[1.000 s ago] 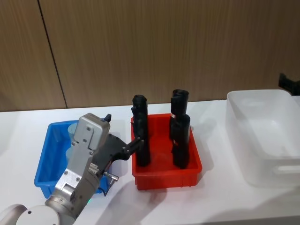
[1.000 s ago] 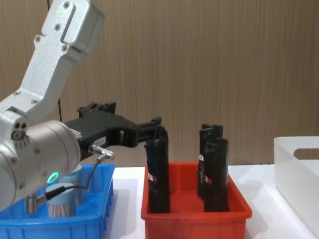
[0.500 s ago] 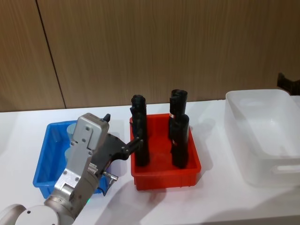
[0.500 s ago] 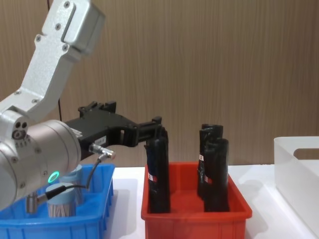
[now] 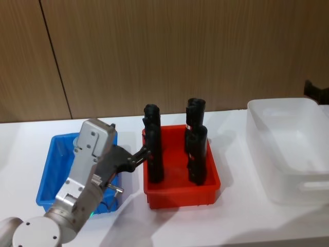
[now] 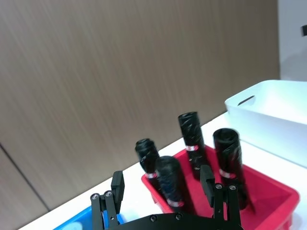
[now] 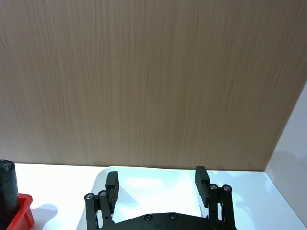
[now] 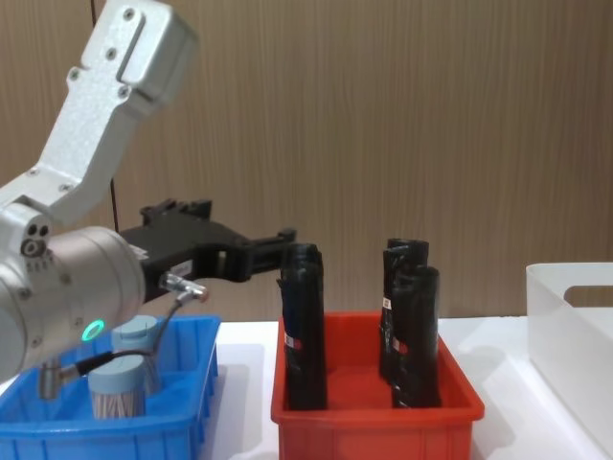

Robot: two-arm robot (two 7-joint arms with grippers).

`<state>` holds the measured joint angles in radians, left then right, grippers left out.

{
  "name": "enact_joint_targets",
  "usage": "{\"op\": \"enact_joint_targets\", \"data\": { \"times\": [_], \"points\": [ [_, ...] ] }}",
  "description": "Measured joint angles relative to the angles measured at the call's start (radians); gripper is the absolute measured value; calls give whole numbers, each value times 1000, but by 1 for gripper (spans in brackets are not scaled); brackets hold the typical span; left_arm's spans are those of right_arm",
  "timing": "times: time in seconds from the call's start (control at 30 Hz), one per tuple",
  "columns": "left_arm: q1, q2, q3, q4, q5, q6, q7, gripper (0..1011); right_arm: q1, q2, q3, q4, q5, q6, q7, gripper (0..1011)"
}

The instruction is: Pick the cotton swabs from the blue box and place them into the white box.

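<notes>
The blue box [image 5: 50, 172] sits at the table's left. Two tubs of cotton swabs [image 8: 117, 398] with pale lids stand in it, one behind the other [image 8: 137, 335]. My left gripper [image 5: 141, 153] hangs open and empty by the red bin's left edge. Its fingertips [image 8: 284, 237] point toward the nearest black roll. The left wrist view looks between the open fingers [image 6: 162, 184] at the rolls. The white box [image 5: 288, 149] stands at the far right with nothing visible inside. My right gripper [image 7: 157, 179] is open and parked above the white box [image 7: 158, 189].
A red bin [image 5: 180, 195] holding several tall black rolls [image 8: 304, 326] stands between the blue box and the white box. A wooden wall runs behind the white table. Bare tabletop lies in front of the bins.
My left gripper has drawn back slightly to the left, still by the red bin's left edge and still open. The right arm has not moved.
</notes>
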<state>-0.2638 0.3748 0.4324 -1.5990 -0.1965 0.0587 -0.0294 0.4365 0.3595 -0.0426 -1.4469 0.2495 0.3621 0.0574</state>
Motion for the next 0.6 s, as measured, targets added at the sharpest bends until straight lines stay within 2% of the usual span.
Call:
{"op": "enact_joint_targets", "data": {
  "times": [0.23, 0.6],
  "points": [
    [-4, 9, -20, 12, -26, 32, 16, 999, 0, 0, 0, 0, 0, 0, 0, 1002],
    [-3, 24, -60, 38, -110, 77, 52, 1000, 0, 0, 0, 0, 0, 0, 0, 1002]
  ]
}}
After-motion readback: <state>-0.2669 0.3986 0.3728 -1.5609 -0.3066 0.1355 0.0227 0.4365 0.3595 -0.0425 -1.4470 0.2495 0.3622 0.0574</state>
